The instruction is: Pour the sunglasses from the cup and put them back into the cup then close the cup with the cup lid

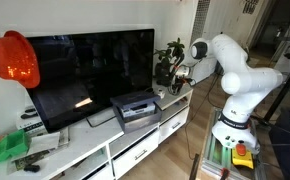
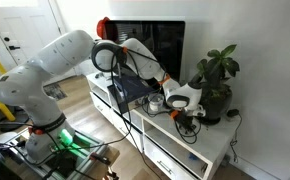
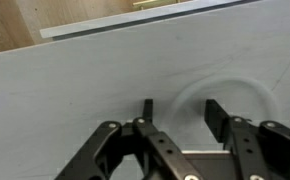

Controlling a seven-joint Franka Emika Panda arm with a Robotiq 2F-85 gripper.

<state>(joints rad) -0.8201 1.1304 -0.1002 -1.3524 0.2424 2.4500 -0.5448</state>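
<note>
On the white cabinet [image 1: 135,152], in an exterior view, a red object [image 1: 13,58], a television [image 1: 90,70] and a grey device [image 1: 135,108] are noted from the left. The gripper [image 1: 182,73] is held over the cabinet's far end, beside a plant [image 1: 168,55].

In the wrist view the fingers [image 3: 147,108] are seen spread wide, with nothing held between them. A faint round outline [image 3: 225,92], judged to be the cup or its lid, is recorded on the cabinet top under the finger at the picture's right, off centre. The sunglasses cannot be made out.

The step in hand is judged to be the closing for a grasp. The fingers are already down astride the outline's rim, about to close on it. Its round face is turned up towards the camera, so its axis is judged vertical; no long axis can be told.
</note>
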